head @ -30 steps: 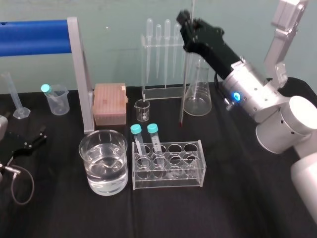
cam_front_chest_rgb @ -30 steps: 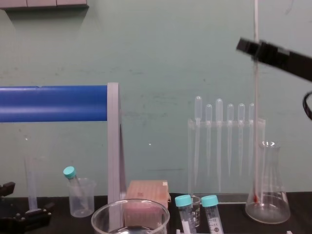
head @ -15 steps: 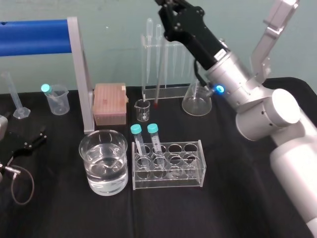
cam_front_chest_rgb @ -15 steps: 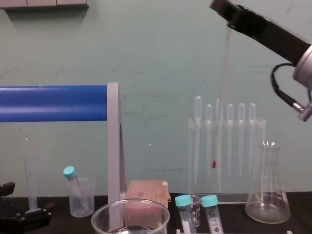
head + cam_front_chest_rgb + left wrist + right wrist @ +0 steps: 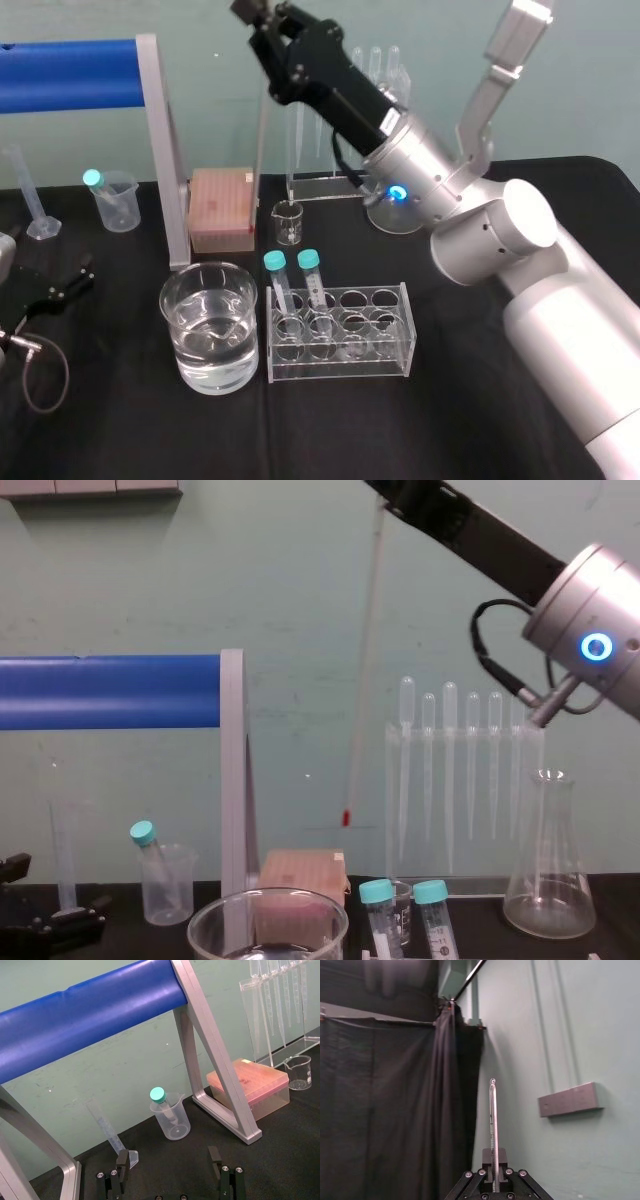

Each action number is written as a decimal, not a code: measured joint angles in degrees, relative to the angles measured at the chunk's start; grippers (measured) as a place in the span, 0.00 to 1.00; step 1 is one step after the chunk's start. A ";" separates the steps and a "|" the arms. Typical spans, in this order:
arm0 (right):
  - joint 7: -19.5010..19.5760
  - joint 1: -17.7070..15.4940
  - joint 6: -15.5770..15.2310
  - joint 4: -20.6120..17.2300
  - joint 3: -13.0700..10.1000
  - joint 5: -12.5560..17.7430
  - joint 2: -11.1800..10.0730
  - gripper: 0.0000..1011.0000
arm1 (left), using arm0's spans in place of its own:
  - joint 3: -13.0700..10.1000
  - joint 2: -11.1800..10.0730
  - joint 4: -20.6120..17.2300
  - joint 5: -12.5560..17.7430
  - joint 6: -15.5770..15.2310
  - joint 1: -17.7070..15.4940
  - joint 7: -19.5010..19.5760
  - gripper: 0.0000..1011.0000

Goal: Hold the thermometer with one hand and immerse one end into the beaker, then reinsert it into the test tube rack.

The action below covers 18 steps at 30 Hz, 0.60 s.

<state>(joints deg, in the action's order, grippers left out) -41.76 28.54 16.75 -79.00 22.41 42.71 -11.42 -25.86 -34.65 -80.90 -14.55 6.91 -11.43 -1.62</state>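
Your right gripper (image 5: 262, 22), high behind the beaker (image 5: 208, 266), clamps the thermometer (image 5: 362, 660); its red tip hangs above and behind the beaker, scale unreadable. Your left gripper (image 5: 167, 1161) rests left of the beaker, jaws apart.

Open air above the beaker (image 5: 176, 350), silver frame post (image 5: 163, 150) and tube rack (image 5: 385, 350) close beside.
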 joint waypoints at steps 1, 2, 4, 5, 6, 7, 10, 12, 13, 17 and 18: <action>-0.57 0.12 -0.09 0.24 0.46 0.51 0.16 0.05 | 0.00 0.00 0.00 0.00 0.00 0.00 0.00 1.00; -0.57 0.12 -0.09 0.24 0.46 0.51 0.16 0.05 | 0.00 0.00 0.00 0.00 0.00 0.00 0.00 1.00; -1.66 0.44 -0.28 0.88 1.39 1.56 0.38 0.05 | 0.00 0.00 0.00 0.00 0.00 0.00 0.00 1.00; -1.96 0.53 -0.35 1.10 1.60 1.82 0.43 0.05 | 0.00 0.00 0.00 0.00 0.00 0.00 0.00 1.00; -2.14 0.60 -0.40 1.28 1.76 1.98 0.48 0.05 | 0.00 0.00 0.00 0.00 0.00 0.00 0.00 1.00; -2.38 0.71 -0.45 1.54 2.01 2.18 0.52 0.05 | 0.00 0.00 0.00 0.00 0.00 0.00 0.00 1.00; -3.16 1.12 -0.57 2.79 2.84 2.83 0.73 0.05 | 0.00 0.00 0.00 0.00 0.00 0.00 0.00 1.00; -3.72 1.49 -0.57 3.90 3.50 3.19 0.96 0.05 | 0.00 0.00 0.00 0.00 0.00 0.00 0.00 1.00; -3.88 1.62 -0.57 4.33 3.71 3.26 1.05 0.05 | 0.00 0.00 0.00 0.00 0.00 0.00 0.00 1.00; -4.83 2.32 -0.51 6.65 4.83 3.48 1.59 0.05 | 0.00 0.00 0.00 0.00 0.00 0.00 0.00 1.00; -5.02 2.42 -0.50 7.04 5.00 3.51 1.68 0.05 | 0.00 0.00 0.00 0.00 0.00 0.00 0.00 1.00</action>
<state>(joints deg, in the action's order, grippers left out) -46.78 30.96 16.25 -71.97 27.42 46.21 -9.74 -25.86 -34.65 -80.90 -14.55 6.91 -11.43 -1.62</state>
